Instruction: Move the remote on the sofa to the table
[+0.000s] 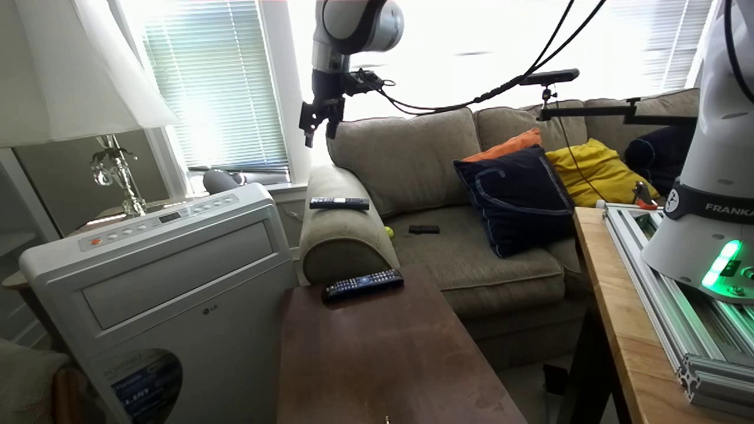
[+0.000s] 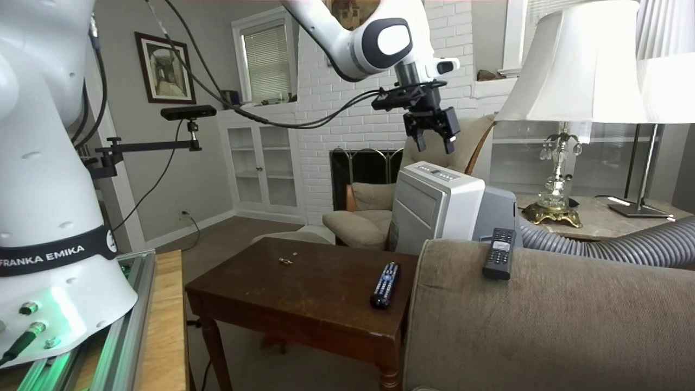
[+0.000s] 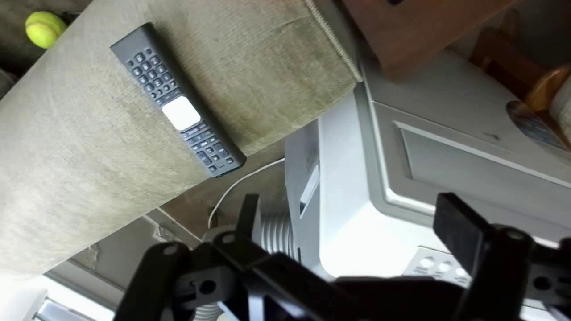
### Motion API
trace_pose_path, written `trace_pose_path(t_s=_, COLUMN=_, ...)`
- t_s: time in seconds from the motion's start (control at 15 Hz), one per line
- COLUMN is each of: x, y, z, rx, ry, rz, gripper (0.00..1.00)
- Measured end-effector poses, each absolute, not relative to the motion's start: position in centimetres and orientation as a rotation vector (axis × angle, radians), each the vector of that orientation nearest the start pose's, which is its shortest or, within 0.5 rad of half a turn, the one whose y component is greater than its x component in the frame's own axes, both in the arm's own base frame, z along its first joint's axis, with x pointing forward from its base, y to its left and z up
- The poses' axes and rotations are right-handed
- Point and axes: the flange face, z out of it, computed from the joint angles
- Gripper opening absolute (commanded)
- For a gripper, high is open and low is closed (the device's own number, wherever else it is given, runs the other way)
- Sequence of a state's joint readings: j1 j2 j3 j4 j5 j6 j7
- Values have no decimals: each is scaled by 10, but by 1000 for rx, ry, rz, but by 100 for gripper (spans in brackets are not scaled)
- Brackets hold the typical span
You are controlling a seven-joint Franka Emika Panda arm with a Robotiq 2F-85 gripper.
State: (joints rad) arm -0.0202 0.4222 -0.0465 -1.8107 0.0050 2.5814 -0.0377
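Far left of the rolled armrest (image 1: 347,235) of the olive-grey sofa (image 1: 439,250), in an exterior view: white-shaded lamp (image 1: 88,82) on a crystal stem. Just left of the armrest: white LG portable air conditioner (image 1: 177,306).

Higher than the armrest and clear of it: Robotiq gripper (image 1: 320,136), pointing down, jaws spread wide, nothing held — likewise in the wrist view, with fingers (image 3: 461,232) far apart.

On top of the armrest, lying crosswise: slim black remote (image 1: 339,204) — for the task, ungripped. Keys upward, pale display at the middle; one end close to the armrest's outer edge in the wrist view.

Directly before the armrest's front: dark reddish-brown wooden table (image 1: 383,353); touching or not, cannot tell. On its armrest end: blue-sheened remote (image 1: 363,284), angled, keys up. Farther from the armrest on the same table, in an exterior view: tiny gold-toned bits (image 2: 285,261).

Just inside the armrest, on the seat cushion (image 1: 471,265): yellow-green tennis ball (image 3: 44,30). A little farther inside: flat dark object (image 1: 424,229), too small to name.

Well right of the armrest, on the sofa: navy pillow (image 1: 518,194), orange pillow (image 1: 511,145) partly behind, then yellow pillow (image 1: 601,168). Farthest right of the armrest: pale wooden bench (image 1: 615,294) bearing the white Franka arm base (image 1: 683,259), lit green.
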Motion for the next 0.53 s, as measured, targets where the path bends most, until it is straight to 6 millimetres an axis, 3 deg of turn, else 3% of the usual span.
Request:
trace_pose_path(t_s=0.27, x=715, y=-91, z=322, rx=-3201, ry=105, rz=-493, gripper=100)
trace_pose_path(t_s=0.53, x=742, y=-132, z=293, rx=-3256, ry=192, rz=-389, gripper=100)
